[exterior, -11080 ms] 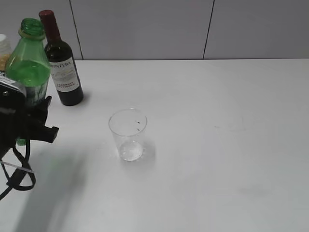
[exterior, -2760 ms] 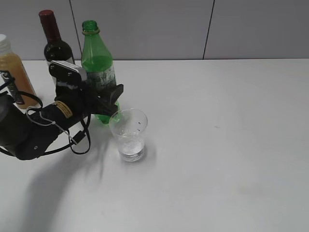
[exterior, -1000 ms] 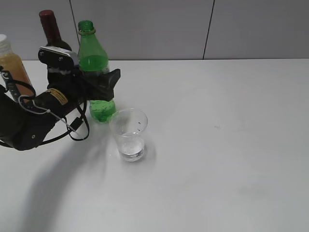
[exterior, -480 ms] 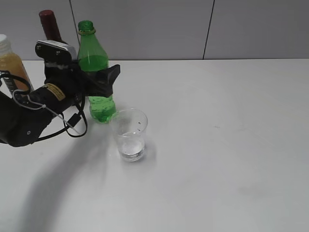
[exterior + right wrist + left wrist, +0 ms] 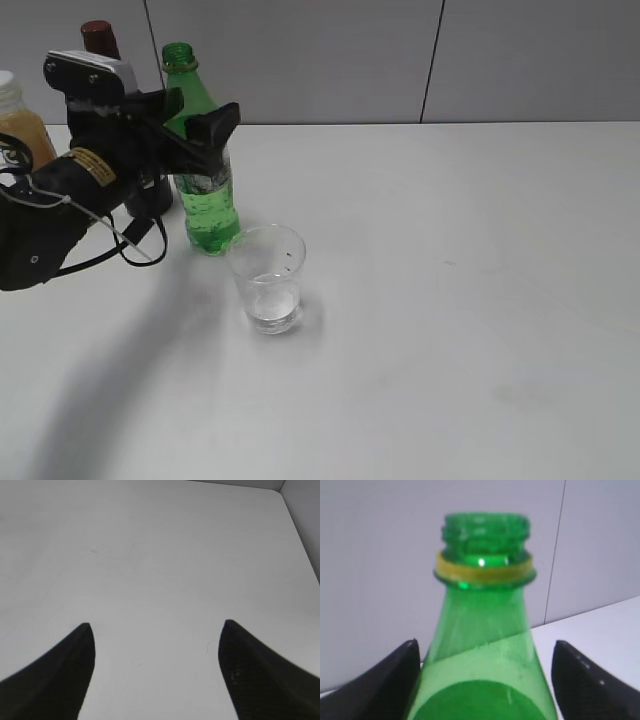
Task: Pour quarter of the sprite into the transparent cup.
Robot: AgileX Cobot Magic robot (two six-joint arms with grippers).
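The sprite (image 5: pixel 207 205), a tall green capless bottle, stands upright on the white table (image 5: pixel 450 300), just behind and left of the transparent cup (image 5: pixel 266 280). The cup holds a little clear liquid at its bottom. My left gripper (image 5: pixel 200 110) is open, with its fingers on either side of the bottle's shoulder. In the left wrist view the bottle neck (image 5: pixel 485 545) rises between the two black fingertips (image 5: pixel 570 675), with a gap on the right side. My right gripper (image 5: pixel 156 625) is open and empty over bare table; it does not show in the exterior view.
A dark wine bottle with a red cap (image 5: pixel 97 30) stands behind my left arm. An orange-juice bottle (image 5: pixel 15 125) stands at the far left edge. A grey panelled wall (image 5: pixel 400 60) runs along the table's back edge.
My left gripper has risen along the sprite bottle from its label to its shoulder after carrying it right, toward the cup. The cup has stayed in place.
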